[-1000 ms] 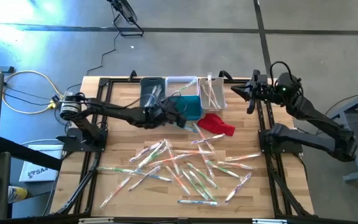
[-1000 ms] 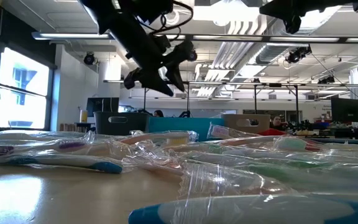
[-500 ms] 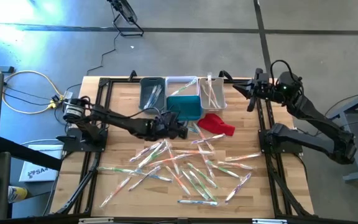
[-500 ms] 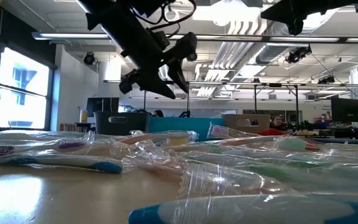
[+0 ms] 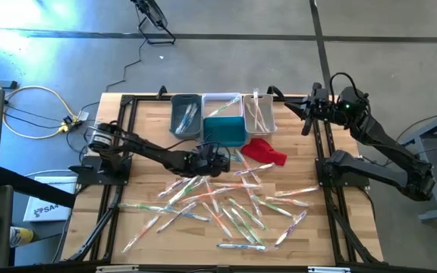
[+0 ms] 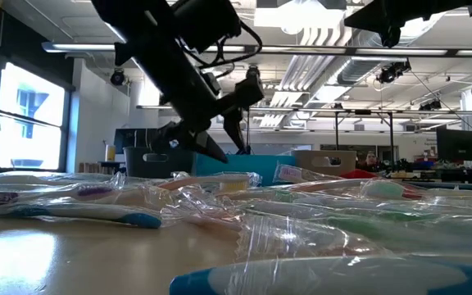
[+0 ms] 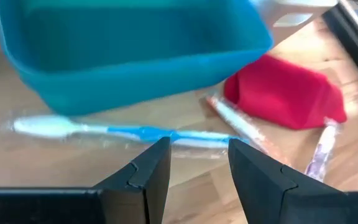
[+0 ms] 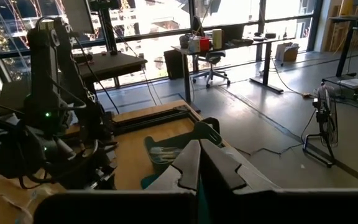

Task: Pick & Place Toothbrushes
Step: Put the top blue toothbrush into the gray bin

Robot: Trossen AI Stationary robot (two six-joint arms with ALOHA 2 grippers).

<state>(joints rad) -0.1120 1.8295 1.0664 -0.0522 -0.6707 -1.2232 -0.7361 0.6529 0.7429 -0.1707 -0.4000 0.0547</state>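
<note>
My left gripper point(image 5: 220, 158) hung low, fingers spread and holding nothing, just in front of the teal bin point(image 5: 225, 130), over a blue toothbrush point(image 7: 129, 132) lying beside that bin. Most other toothbrushes point(image 5: 226, 205) lay scattered across the table point(image 5: 139, 189). My right gripper point(image 5: 288, 108) waited pressed together beyond the white bin point(image 5: 258, 114).

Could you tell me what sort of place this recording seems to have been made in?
Most likely a robotics lab in an open-plan office or workshop. The wooden table sits on a bare concrete floor, exposed ceiling pipes and strip lights run overhead, and desks with office chairs stand by large windows.
</note>
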